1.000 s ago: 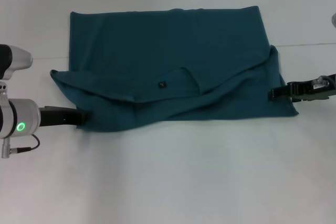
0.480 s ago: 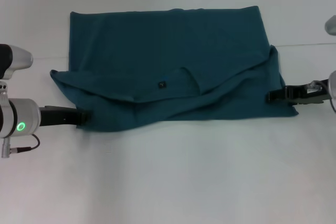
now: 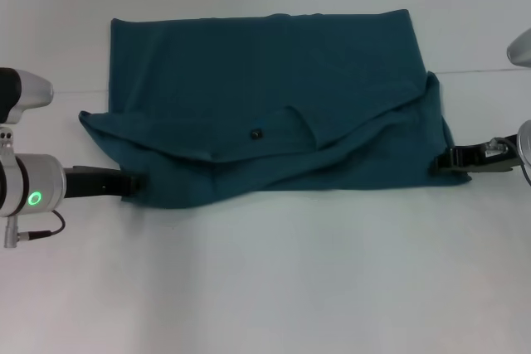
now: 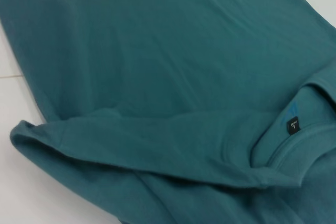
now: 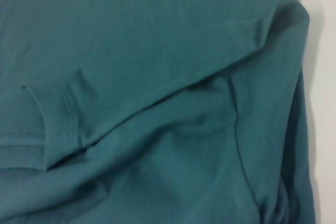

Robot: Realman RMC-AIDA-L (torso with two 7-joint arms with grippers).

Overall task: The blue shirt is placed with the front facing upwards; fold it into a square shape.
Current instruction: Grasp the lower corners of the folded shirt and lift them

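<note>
The blue shirt lies folded on the white table, its near part doubled over so the round neck with its small dark label shows in the middle. The label shows a letter L. My left gripper sits low at the shirt's near left corner, touching the fabric edge. At the near right corner, my right gripper is against the shirt's side edge. The left wrist view is filled by the shirt and the label. A sleeve hem and creased folds of the shirt fill the right wrist view.
The left arm's silver wrist with a green light stands at the left border. A thin seam runs across the table to the right of the shirt. Bare white tabletop lies in front of the shirt.
My right gripper has come down slightly at the shirt's side edge. The left gripper and the shirt have stayed put.
</note>
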